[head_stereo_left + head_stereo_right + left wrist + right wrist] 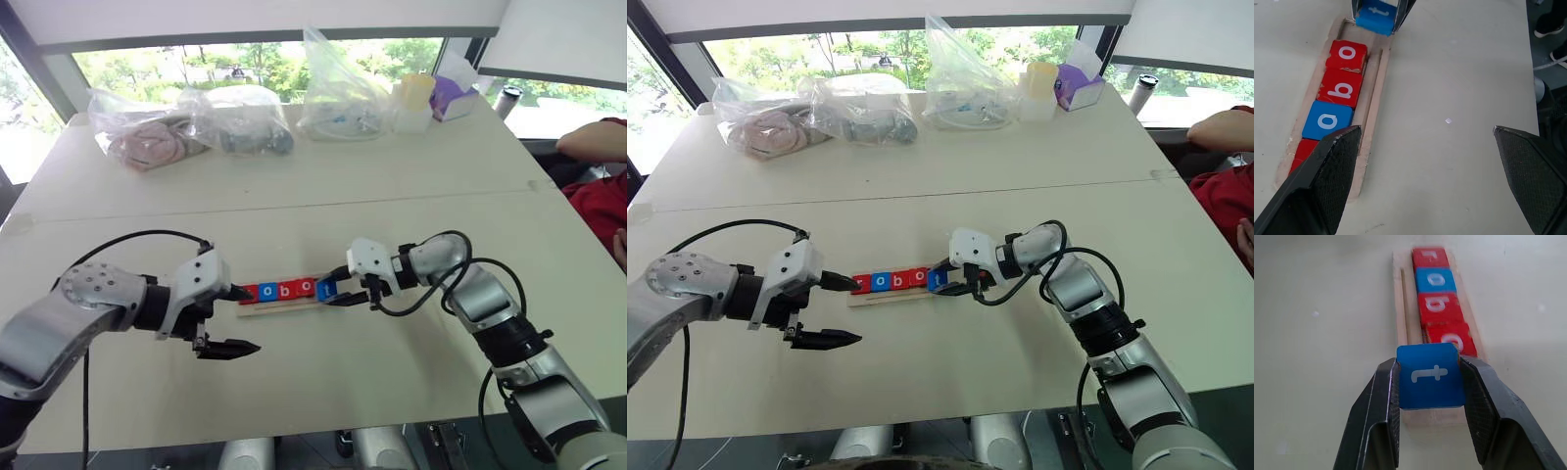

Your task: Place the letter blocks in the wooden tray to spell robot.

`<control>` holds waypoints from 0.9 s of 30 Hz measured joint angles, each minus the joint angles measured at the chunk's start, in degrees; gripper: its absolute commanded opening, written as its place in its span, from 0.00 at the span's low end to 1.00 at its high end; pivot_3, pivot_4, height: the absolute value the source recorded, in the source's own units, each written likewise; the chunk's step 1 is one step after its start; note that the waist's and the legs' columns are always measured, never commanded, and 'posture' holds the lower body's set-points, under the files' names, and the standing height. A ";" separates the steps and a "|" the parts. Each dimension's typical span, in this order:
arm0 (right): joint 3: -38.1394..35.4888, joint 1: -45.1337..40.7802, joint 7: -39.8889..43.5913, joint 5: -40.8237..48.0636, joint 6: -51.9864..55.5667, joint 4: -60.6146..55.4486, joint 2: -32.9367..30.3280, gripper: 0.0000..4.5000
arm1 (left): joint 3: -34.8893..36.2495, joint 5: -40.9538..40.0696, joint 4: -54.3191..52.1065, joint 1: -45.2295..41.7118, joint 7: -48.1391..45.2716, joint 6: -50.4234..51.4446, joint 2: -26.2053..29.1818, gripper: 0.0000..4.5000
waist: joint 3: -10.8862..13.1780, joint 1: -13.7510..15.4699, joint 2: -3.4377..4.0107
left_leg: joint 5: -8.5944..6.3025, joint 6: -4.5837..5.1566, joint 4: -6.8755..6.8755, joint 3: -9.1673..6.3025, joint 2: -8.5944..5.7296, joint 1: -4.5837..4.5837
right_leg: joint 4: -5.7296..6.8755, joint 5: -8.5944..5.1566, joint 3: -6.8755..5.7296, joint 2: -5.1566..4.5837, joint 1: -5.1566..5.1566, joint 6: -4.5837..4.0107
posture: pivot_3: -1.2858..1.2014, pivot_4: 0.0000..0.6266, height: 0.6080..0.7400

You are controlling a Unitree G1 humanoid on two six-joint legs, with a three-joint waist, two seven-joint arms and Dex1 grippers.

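the right end effector (1431,377) pinches the blue t block (1431,376) over the right end of the wooden tray (284,307), beside the r, o, b, o blocks (282,290) on the worktop (323,196). last step: lower it level into the slot against the o, then release. the left end effector (233,320) hangs spread by the tray's left end.

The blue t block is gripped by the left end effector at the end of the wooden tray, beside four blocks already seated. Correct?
Not quite: the right end effector grips the square blue t block, as the right wrist view shows. The rest stands: it is at the end of the long light-wood tray, beside four seated blocks.
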 measured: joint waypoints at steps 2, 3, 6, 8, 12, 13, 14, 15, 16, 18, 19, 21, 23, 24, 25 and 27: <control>0.41 -0.75 -0.57 -0.71 -0.64 1.74 0.44 0.26 | 0.01 -0.01 -0.01 0.31 0.34 0.04 -0.19 1.00 | 0.00 -0.11 0.00 | 0.00 0.00 0.00 -0.02 0.01 0.00 | 0.02 0.01 0.00 0.02 -0.01 0.02 | 0.52 0.24 1.00; 0.49 -1.53 -0.80 -1.13 -1.26 3.12 1.11 0.26 | 0.00 -0.01 -0.02 0.32 0.71 0.04 -0.49 1.00 | 0.00 -0.22 0.00 | 0.00 0.00 0.00 -0.02 0.02 0.01 | 0.03 0.03 0.00 0.05 -0.01 0.03 | 0.52 0.24 1.00; 0.69 -2.83 -0.85 -1.37 -2.18 4.33 2.05 0.26 | -0.01 -0.01 -0.07 0.36 1.25 0.05 -1.07 1.00 | 0.00 -0.39 0.00 | 0.00 0.00 -0.02 -0.07 0.05 0.02 | 0.08 0.04 -0.03 0.13 -0.03 0.06 | 0.52 0.24 1.00; 0.74 -3.01 -0.61 -1.39 -2.61 4.55 2.26 0.26 | -0.01 -0.02 -0.13 0.41 1.49 0.07 -1.25 1.00 | 0.00 -0.34 0.00 | 0.00 0.00 -0.03 -0.12 0.05 0.01 | 0.08 0.04 -0.07 0.13 -0.03 0.06 | 0.52 0.24 1.00; 1.02 -3.01 -0.38 -1.47 -2.85 5.55 2.51 0.26 | -0.02 -0.02 -0.13 0.54 2.25 0.08 -1.77 1.00 | 0.00 -0.32 0.00 | 0.00 0.00 -0.02 -0.10 0.05 0.01 | 0.08 0.05 -0.07 0.10 -0.02 0.06 | 0.52 0.24 1.00; 1.07 -3.02 -0.32 -1.52 -2.95 5.88 2.63 0.26 | -0.03 -0.02 -0.13 0.54 2.41 0.08 -1.98 1.00 | 0.00 -0.32 0.00 | 0.00 0.00 -0.02 -0.09 0.04 0.01 | 0.08 0.05 -0.06 0.09 -0.02 0.06 | 0.52 0.24 1.00; 1.07 -3.04 -0.35 -1.60 -3.04 6.19 2.84 0.26 | -0.07 -0.02 -0.13 0.54 2.48 0.08 -2.15 1.00 | 0.00 -0.32 0.00 | 0.00 0.00 -0.02 -0.09 0.04 0.01 | 0.08 0.05 -0.06 0.09 -0.02 0.06 | 0.52 0.24 1.00; 1.09 -3.14 -0.44 -1.76 -3.15 6.65 3.16 0.26 | -0.09 0.00 -0.13 0.53 2.55 0.08 -2.22 1.00 | 0.00 -0.32 0.00 | 0.00 0.00 -0.02 -0.09 0.04 0.01 | 0.08 0.05 -0.06 0.09 -0.02 0.06 | 0.52 0.24 1.00; 1.12 -3.20 -0.59 -1.95 -3.29 6.90 3.43 0.26 | -0.09 0.00 -0.12 0.53 2.64 0.07 -2.35 1.00 | 0.00 -0.32 0.00 | 0.00 0.00 -0.02 -0.09 0.04 0.02 | 0.08 0.05 -0.06 0.09 -0.02 0.06 | 0.52 0.24 1.00; 1.26 -3.51 -0.68 -2.48 -3.91 7.67 3.82 0.26 | -0.09 -0.01 -0.13 0.48 3.07 0.09 -3.18 1.00 | 0.00 -0.35 0.00 | 0.00 0.00 -0.02 -0.09 0.05 0.01 | 0.09 0.05 -0.06 0.10 -0.02 0.06 | 0.52 0.24 1.00; 1.27 -3.65 -0.75 -2.66 -4.09 7.99 4.06 0.26 | -0.14 -0.03 -0.14 0.43 3.29 0.10 -3.50 1.00 | 0.00 -0.36 0.00 | 0.00 0.00 -0.02 -0.10 0.05 0.01 | 0.08 0.05 -0.06 0.10 -0.02 0.06 | 0.52 0.24 1.00; 1.28 -3.97 -0.99 -3.01 -4.36 8.84 4.74 0.26 | -0.15 -0.03 -0.15 0.29 3.55 0.15 -3.62 1.00 | 0.00 -0.36 0.00 | 0.00 0.00 -0.02 -0.10 0.05 0.02 | 0.09 0.05 -0.06 0.10 -0.02 0.06 | 0.52 0.24 1.00; 1.29 -4.25 -1.09 -3.30 -4.34 9.27 5.12 0.50 | -0.15 -0.03 -0.24 0.11 3.63 0.19 -3.72 1.00 | 0.00 -0.33 0.00 | 0.00 0.00 -0.02 -0.10 0.05 0.02 | 0.09 0.06 -0.06 0.10 -0.02 0.06 | 0.52 0.24 1.00; 1.27 -4.31 -1.06 -3.33 -4.25 9.36 5.25 0.57 | -0.15 -0.03 -0.33 0.11 3.69 0.25 -3.75 1.00 | 0.00 -0.33 0.00 | 0.00 0.00 -0.02 -0.10 0.05 0.01 | 0.09 0.06 -0.06 0.10 -0.02 0.07 | 0.52 0.24 1.00; 1.16 -4.38 -1.07 -3.28 -4.07 9.37 5.44 0.69 | -0.15 -0.03 -0.46 0.11 3.74 0.28 -3.76 1.00 | 0.00 -0.33 0.00 | 0.00 0.00 -0.02 -0.10 0.05 0.01 | 0.09 0.06 -0.06 0.09 -0.02 0.07 | 0.52 0.24 1.00; 1.10 -4.50 -1.27 -3.26 -3.44 9.37 6.18 0.92 | -0.14 -0.03 -0.60 0.11 3.81 0.31 -3.76 1.00 | 0.00 -0.35 0.00 | 0.00 0.00 -0.02 -0.11 0.05 0.01 | 0.09 0.06 -0.06 0.10 -0.02 0.07 | 0.52 0.24 1.00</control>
